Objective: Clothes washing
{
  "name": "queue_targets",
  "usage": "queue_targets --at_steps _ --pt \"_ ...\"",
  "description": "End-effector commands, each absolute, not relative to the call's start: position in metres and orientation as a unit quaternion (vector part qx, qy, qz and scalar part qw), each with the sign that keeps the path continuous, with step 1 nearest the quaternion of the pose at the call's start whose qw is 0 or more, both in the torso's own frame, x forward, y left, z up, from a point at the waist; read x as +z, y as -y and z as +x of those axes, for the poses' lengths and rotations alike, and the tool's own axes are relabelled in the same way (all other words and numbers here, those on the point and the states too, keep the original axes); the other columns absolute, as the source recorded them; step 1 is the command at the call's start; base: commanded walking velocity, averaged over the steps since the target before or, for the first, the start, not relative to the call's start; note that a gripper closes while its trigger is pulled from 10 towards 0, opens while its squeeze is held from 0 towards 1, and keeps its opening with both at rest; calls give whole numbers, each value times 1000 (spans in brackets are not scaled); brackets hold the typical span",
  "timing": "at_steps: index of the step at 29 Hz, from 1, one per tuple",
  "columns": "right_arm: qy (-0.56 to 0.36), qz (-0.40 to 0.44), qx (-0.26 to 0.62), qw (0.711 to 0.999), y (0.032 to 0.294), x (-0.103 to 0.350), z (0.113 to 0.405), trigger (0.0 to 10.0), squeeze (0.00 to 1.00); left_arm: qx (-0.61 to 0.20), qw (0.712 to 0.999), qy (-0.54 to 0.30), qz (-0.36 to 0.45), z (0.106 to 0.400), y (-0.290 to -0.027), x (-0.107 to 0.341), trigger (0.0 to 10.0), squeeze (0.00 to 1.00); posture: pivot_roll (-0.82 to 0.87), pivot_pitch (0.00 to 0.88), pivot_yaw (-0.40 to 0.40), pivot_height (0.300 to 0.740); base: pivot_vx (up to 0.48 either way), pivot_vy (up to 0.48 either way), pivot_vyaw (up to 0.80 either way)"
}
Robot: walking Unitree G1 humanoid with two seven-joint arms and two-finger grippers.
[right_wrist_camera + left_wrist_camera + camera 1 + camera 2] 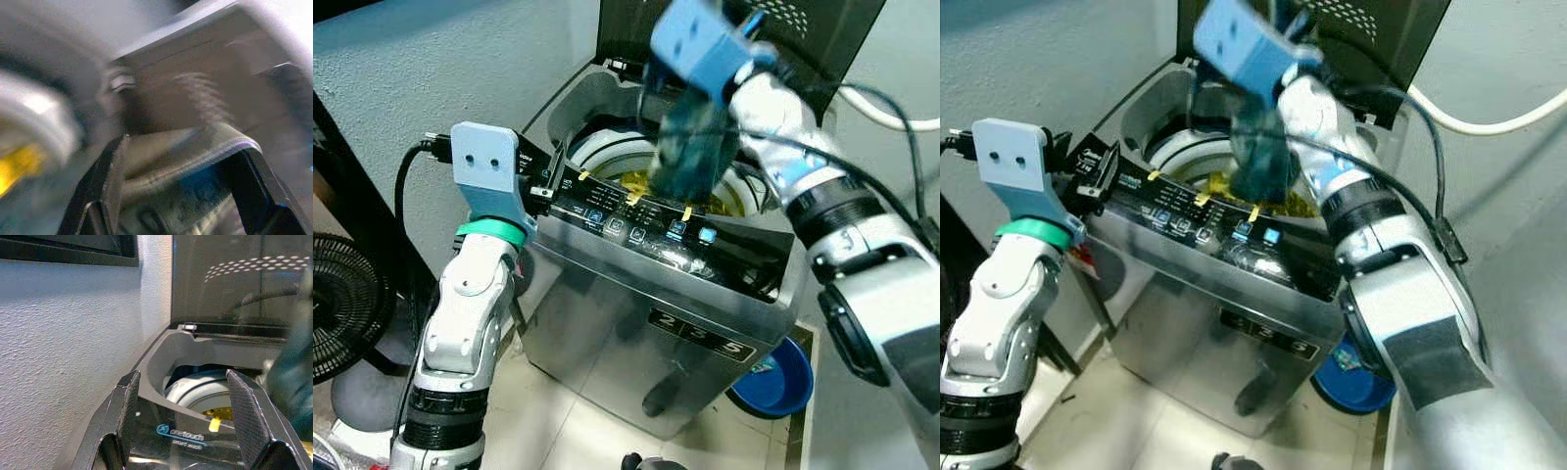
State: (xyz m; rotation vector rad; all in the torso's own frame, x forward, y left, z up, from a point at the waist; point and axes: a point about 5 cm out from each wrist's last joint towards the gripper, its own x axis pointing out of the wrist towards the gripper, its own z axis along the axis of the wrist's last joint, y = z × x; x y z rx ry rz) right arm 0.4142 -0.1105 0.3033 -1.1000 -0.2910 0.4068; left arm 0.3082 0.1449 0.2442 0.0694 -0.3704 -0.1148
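Teal garment (690,147) (blurred) hangs from right gripper (677,73).

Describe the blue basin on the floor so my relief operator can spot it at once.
Start at the silver top-loading washing machine with its lid raised. At its base, on the robot's right, sits the blue basin on the pale floor tiles. It is round, bright blue, half hidden behind the machine's corner.

Left pincer (183,431) raised, fingers spread apart. Right pincer (176,196) raised, reaching forward, fingers apart.

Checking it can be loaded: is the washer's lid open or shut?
Open: the lid stands raised behind the drum, whose white rim and yellow contents show.
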Motion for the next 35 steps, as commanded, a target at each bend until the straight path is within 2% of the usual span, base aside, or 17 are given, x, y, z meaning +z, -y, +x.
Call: queue_targets --at_steps 1,2,4,5,9,10,11,13,16,17,18,20,24,25,27,29,35 --pt "104 -551 286 777 117 291 407 10000 0 -55 981 183 38 306 -147 243 10000 0 54 0 -29 740 0 0 0" --pt "81 -572 340 742 126 284 401 10000 0 -56 981 183 39 307 -147 243 10000 0 47 0 -27 740 0 0 0" --pt "81 -572 340 742 126 284 401 10000 0 -56 981 183 39 307 -147 243 10000 0 47 0 -27 740 0 0 0" --pt "67 -587 367 719 135 282 398 10000 0 -57 981 183 38 307 -147 243 10000 0 41 0 -25 740 0 0 0" --pt "59 -602 366 707 146 285 397 10000 0 -59 981 183 38 308 -146 244 10000 0 38 0 -23 740 0 0 0" --pt "58 -603 351 714 156 292 398 10000 0 -61 980 184 37 308 -144 244 10000 0 38 0 -19 740 0 0 0" --pt "64 -574 350 737 167 303 395 10000 0 -63 980 184 36 309 -143 244 10000 0 39 0 -18 740 0 0 0" --pt "71 -550 360 750 174 310 392 10000 0 -64 980 185 36 309 -143 245 10000 0 39 0 -18 740 0 0 0" --pt "71 -550 360 750 174 310 392 10000 0 -64 980 185 36 309 -143 245 10000 0 39 0 -18 740 0 0 0" --pt "81 -511 388 762 176 314 385 10000 0 -65 980 185 37 309 -144 245 10000 0 40 0 -16 740 0 0 0" --pt "81 -511 388 762 176 314 385 10000 0 -65 980 185 37 309 -144 245 10000 0 40 0 -16 740 0 0 0" --pt "56 -482 459 744 181 295 372 10000 0 -65 980 184 39 308 -145 245 10000 0 38 0 -14 740 0 0 0" --pt "58 -422 506 750 185 290 362 10000 0 -74 980 183 37 307 -145 245 10000 0 38 0 -15 740 0 0 0" --pt "120 -308 525 784 188 313 354 10000 0 -127 978 162 19 302 -138 241 10000 0 38 0 -14 740 0 0 0" --pt "157 -251 534 792 191 326 349 10000 0 -171 974 145 3 298 -132 237 10000 0 39 0 -11 740 0 0 0" --pt "162 -226 543 793 192 328 346 10000 0 -197 971 137 3 293 -129 235 10000 0 39 0 -11 740 0 0 0" --pt "122 -248 559 782 198 305 338 10000 0 -283 954 99 -9 272 -126 226 10000 0 36 0 -5 740 0 0 0"
